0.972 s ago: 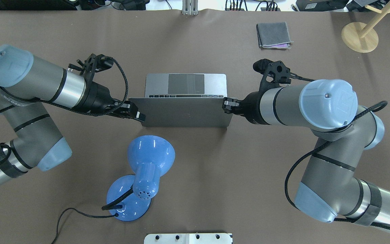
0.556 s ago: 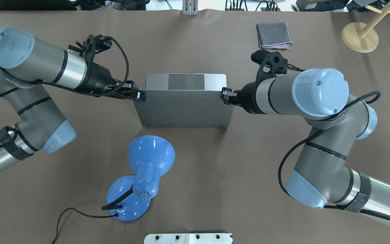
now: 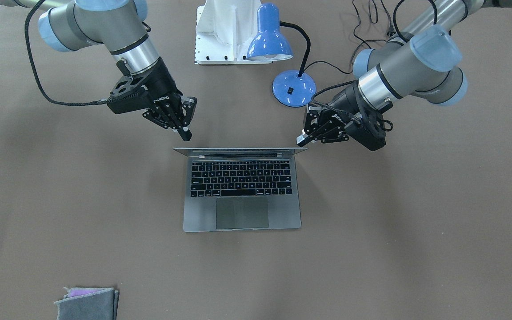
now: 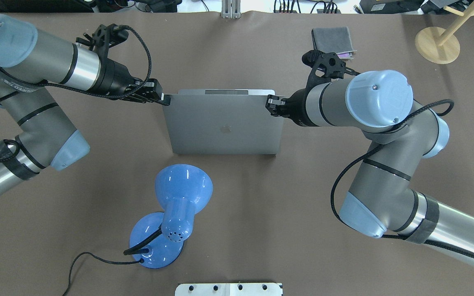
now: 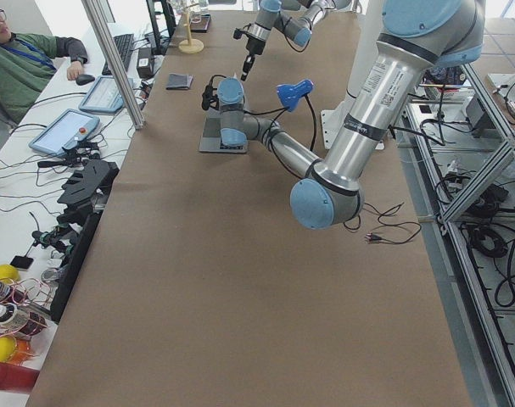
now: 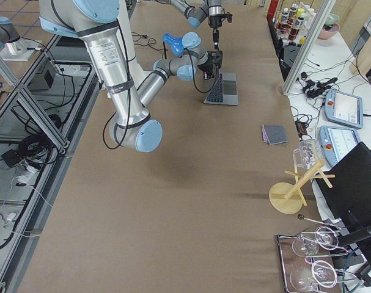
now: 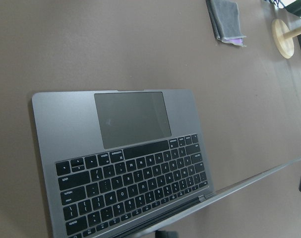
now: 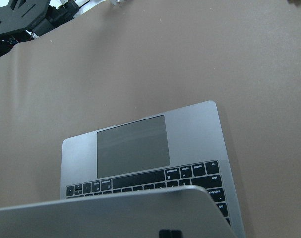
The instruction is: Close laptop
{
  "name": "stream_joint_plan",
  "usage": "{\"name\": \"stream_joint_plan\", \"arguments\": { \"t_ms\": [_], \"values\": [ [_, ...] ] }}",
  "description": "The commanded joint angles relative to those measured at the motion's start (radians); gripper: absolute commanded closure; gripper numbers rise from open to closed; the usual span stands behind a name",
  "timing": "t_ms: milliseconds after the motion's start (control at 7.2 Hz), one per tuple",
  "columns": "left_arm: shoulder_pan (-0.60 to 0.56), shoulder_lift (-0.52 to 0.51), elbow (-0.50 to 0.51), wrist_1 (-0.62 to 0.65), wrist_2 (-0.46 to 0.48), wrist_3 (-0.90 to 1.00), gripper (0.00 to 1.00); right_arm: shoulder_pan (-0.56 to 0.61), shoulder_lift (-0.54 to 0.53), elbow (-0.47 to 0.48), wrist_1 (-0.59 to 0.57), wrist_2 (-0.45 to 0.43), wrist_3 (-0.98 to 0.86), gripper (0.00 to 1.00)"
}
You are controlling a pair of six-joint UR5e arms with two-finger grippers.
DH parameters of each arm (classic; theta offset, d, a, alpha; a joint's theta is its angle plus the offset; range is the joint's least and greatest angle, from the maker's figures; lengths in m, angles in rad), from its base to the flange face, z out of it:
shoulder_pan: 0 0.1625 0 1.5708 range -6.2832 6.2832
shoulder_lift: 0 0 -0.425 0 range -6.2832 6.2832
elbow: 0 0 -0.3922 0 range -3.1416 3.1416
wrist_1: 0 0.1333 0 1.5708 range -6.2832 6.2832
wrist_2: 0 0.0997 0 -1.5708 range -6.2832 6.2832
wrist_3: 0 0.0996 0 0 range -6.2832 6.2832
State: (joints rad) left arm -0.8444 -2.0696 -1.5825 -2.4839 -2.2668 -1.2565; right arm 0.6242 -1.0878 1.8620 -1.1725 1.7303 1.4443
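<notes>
The space-grey laptop (image 4: 225, 128) sits mid-table, its lid tilted far over the base so the apple logo faces up. In the front-facing view the lid is edge-on above the black keys (image 3: 240, 178). My left gripper (image 4: 163, 98) is shut, its tip at the lid's top-left corner; it also shows in the front-facing view (image 3: 301, 141). My right gripper (image 4: 269, 102) is shut at the lid's top-right corner, also in the front-facing view (image 3: 186, 133). The wrist views show keys and trackpad under the lid (image 7: 133, 119) (image 8: 133, 146).
A blue desk lamp (image 4: 179, 197) with a cord stands near the robot behind the laptop. A folded grey cloth (image 4: 331, 41) lies at the far right. A wooden stand (image 4: 436, 45) is at the far right corner. A white base plate (image 4: 228, 289) is at the near edge.
The lid has swung forward and down over the keyboard; the keys and trackpad are now almost hidden from overhead. Both grippers moved away from the robot with the lid's top corners.
</notes>
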Motion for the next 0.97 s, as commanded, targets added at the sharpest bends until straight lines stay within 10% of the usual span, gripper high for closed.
{"name": "stream_joint_plan", "arguments": {
  "t_ms": [0, 833],
  "values": [
    [-0.013, -0.009, 0.012, 0.003, 0.001, 0.0, 1.0, 0.035, 0.06, -0.081, 0.001, 0.0, -0.001, 1.0],
    [-0.009, -0.129, 0.229, 0.025, 0.108, 0.076, 1.0, 0.051, 0.137, -0.247, 0.011, -0.023, -0.002, 1.0]
  ]
}}
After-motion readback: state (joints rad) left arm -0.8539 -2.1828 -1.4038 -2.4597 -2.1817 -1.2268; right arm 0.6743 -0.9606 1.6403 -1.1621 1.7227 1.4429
